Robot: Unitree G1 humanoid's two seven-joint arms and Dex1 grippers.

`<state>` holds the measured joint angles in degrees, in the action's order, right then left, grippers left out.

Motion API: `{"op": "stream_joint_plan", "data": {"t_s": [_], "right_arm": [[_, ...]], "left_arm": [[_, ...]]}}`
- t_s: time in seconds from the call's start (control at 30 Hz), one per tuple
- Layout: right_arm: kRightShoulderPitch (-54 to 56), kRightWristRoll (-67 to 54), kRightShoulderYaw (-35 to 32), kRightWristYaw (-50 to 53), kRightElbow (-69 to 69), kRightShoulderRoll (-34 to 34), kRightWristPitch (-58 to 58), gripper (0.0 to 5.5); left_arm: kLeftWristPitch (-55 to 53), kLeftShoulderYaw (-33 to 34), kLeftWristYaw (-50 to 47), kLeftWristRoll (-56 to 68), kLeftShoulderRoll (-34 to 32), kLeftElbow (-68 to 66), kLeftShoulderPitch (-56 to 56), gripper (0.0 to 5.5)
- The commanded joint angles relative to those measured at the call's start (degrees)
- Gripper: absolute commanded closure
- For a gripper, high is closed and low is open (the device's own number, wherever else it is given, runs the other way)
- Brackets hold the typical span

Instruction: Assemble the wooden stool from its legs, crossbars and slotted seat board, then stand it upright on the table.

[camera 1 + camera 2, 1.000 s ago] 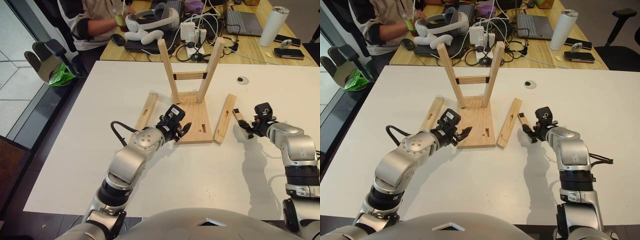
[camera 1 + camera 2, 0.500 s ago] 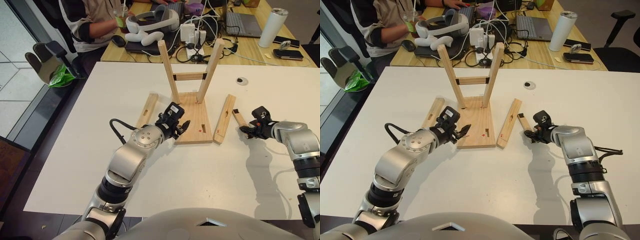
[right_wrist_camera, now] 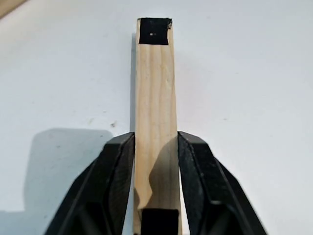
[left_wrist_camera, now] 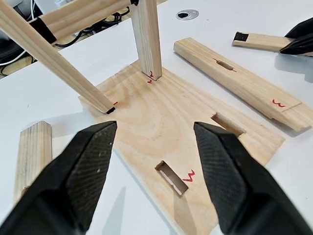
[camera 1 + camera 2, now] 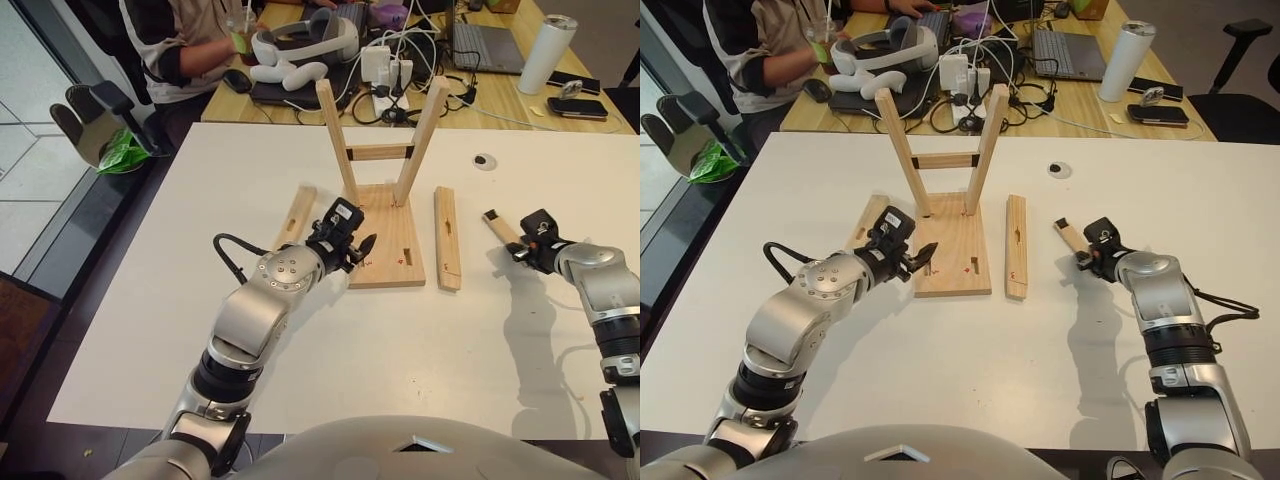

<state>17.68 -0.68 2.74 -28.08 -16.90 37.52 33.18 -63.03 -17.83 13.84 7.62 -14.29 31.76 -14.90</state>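
Mid-assembly: the seat board point(image 5: 388, 262) lies flat on the white surface point(image 5: 180, 300) w/ two legs point(image 5: 338, 140) already standing in its far slots, joined by one crossbar point(image 5: 380, 152). Its two near slots point(image 4: 168, 176) are open. One loose leg point(image 5: 447, 238) lies just right of the board, slot side up; another loose leg point(image 5: 295, 215) lies along the board's left edge. The second crossbar point(image 3: 154, 88) is further right of the board, beyond the right loose leg and apart from it, pinched near one end by the right claw point(image 5: 522, 247). Its dark-tipped far end points away from the claw; can't tell if it rests on the surface or is just off it. The left claw point(image 5: 358, 250) hangs over the board's near-left corner, fingers point(image 4: 93, 161) spread wide, holding nothing. Step in hand looks like the 2nd leg pair, i.e. fetching the crossbar to join the loose legs. Next move prob needs the bar's dark tip lined up square w/ the slot in the right loose leg, then pushed in, w/ the left claw free to brace that leg or the board.
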Motion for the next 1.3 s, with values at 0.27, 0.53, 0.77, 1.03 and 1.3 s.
{"op": "stream_joint_plan", "data": {"t_s": [0.27, 0.53, 0.77, 1.03, 1.3], "right_arm": [[-1.78, -23.49, -3.38, -9.18, 39.34, -9.81, -2.65, 4.21], [-3.84, -21.40, 0.33, -11.29, 39.23, -8.59, -5.46, 4.21], [-4.13, -17.35, -1.09, -8.42, 35.56, -8.93, -8.66, 4.21], [-6.48, -18.58, 1.58, -8.70, 37.64, -10.45, -6.43, 4.21], [-4.50, -20.92, 2.42, -6.80, 38.40, -13.68, -1.72, 4.21]], "left_arm": [[-8.82, 15.70, -4.70, 9.92, 19.68, -4.47, -11.05, 2.58], [-16.11, 28.75, -5.60, 19.78, 30.39, -2.77, -14.69, 2.58], [-23.98, 34.85, -5.06, 29.90, 32.01, 1.20, -12.98, 2.58], [-19.84, 31.50, -7.88, 32.77, 29.39, 1.13, -12.98, 2.58], [-14.13, 21.90, -4.59, 34.70, 22.49, 5.43, -9.04, 2.58]]}}
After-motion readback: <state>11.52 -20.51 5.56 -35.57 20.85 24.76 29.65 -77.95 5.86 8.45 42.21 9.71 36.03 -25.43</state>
